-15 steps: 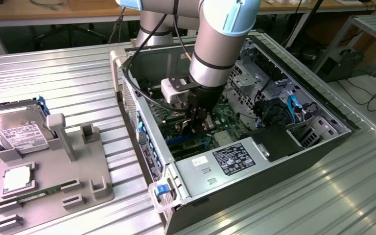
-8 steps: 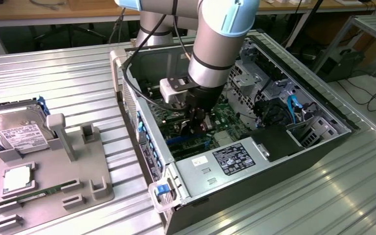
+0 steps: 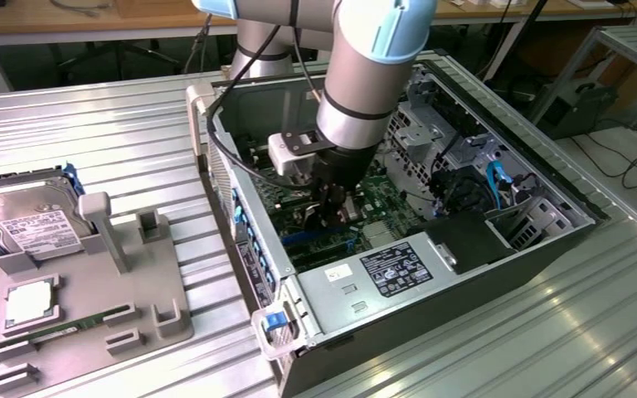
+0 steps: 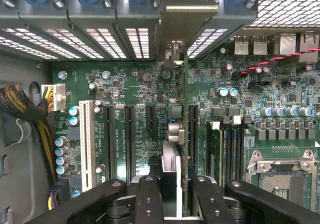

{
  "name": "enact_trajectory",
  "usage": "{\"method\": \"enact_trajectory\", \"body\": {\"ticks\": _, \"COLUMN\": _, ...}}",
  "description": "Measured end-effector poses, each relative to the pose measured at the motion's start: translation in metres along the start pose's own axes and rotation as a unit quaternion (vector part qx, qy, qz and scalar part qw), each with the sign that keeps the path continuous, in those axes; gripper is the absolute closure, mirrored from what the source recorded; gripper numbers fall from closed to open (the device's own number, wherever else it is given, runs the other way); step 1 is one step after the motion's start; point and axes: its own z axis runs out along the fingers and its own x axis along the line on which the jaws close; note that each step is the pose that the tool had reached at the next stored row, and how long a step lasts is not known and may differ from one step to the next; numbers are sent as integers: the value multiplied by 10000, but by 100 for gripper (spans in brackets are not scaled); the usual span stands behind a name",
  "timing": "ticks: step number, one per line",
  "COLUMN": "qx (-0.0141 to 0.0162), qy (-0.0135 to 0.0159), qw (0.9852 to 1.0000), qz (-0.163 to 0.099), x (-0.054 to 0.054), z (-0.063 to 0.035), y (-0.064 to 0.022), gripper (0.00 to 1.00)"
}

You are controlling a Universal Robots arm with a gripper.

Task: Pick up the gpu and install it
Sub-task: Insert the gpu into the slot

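Observation:
In the exterior view my gripper (image 3: pixel 335 215) reaches down into the open computer case (image 3: pixel 221 178), low over the green motherboard (image 3: pixel 391 203). The wrist view shows the gpu (image 4: pixel 183 99) edge-on, standing upright between my two black fingers (image 4: pixel 148 194). My gripper (image 4: pixel 176 189) is shut on the gpu. The card's pale metal bracket (image 4: pixel 187 21) lies against the case's rear slot openings. The card's lower edge runs along a black expansion slot (image 4: pixel 193 129); whether it is seated in the slot is hidden.
Other black slots (image 4: pixel 129 134) and a white one (image 4: pixel 86 144) lie beside the card. A RAM stick (image 4: pixel 214 149), the CPU socket (image 4: pixel 282 176) and a cable bundle (image 4: pixel 20 106) flank it. On the exterior view's left, a grey holder (image 3: pixel 86 307) carries a hard drive (image 3: pixel 31 220).

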Motion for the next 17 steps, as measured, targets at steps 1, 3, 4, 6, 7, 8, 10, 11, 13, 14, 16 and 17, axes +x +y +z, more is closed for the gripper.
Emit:
{"method": "enact_trajectory", "body": {"ticks": 1, "qx": 0, "qy": -1, "qw": 10000, "qz": 3, "x": 0, "z": 3, "y": 2, "gripper": 72}}
{"method": "enact_trajectory", "body": {"ticks": 3, "qx": 0, "qy": -1, "qw": 10000, "qz": 8, "x": -1, "z": 13, "y": 3, "gripper": 72}}
{"method": "enact_trajectory", "body": {"ticks": 4, "qx": -1, "qy": 0, "qw": 10000, "qz": 11, "x": 0, "z": 18, "y": 3, "gripper": 72}}
{"method": "enact_trajectory", "body": {"ticks": 6, "qx": -3, "qy": 0, "qw": 10000, "qz": 15, "x": 1, "z": 38, "y": 3, "gripper": 72}}
{"method": "enact_trajectory", "body": {"ticks": 7, "qx": -4, "qy": 0, "qw": 10000, "qz": 16, "x": 1, "z": 47, "y": 3, "gripper": 72}}
{"method": "enact_trajectory", "body": {"ticks": 8, "qx": -5, "qy": 0, "qw": 10000, "qz": 17, "x": 1, "z": 56, "y": 3, "gripper": 72}}
{"method": "enact_trajectory", "body": {"ticks": 10, "qx": -8, "qy": 0, "qw": 10000, "qz": 19, "x": 2, "z": 76, "y": 3, "gripper": 72}}
{"method": "enact_trajectory", "body": {"ticks": 11, "qx": -9, "qy": 0, "qw": 10000, "qz": 19, "x": 2, "z": 89, "y": 2, "gripper": 72}}
{"method": "enact_trajectory", "body": {"ticks": 13, "qx": -17, "qy": 2, "qw": 10000, "qz": 20, "x": 4, "z": 121, "y": 2, "gripper": 72}}
{"method": "enact_trajectory", "body": {"ticks": 14, "qx": -17, "qy": 0, "qw": 10000, "qz": 21, "x": 3, "z": 122, "y": 1, "gripper": 72}}
{"method": "enact_trajectory", "body": {"ticks": 16, "qx": -17, "qy": 0, "qw": 10000, "qz": 20, "x": 3, "z": 123, "y": 1, "gripper": 72}}
{"method": "enact_trajectory", "body": {"ticks": 17, "qx": -17, "qy": 0, "qw": 10000, "qz": 20, "x": 3, "z": 123, "y": 1, "gripper": 72}}
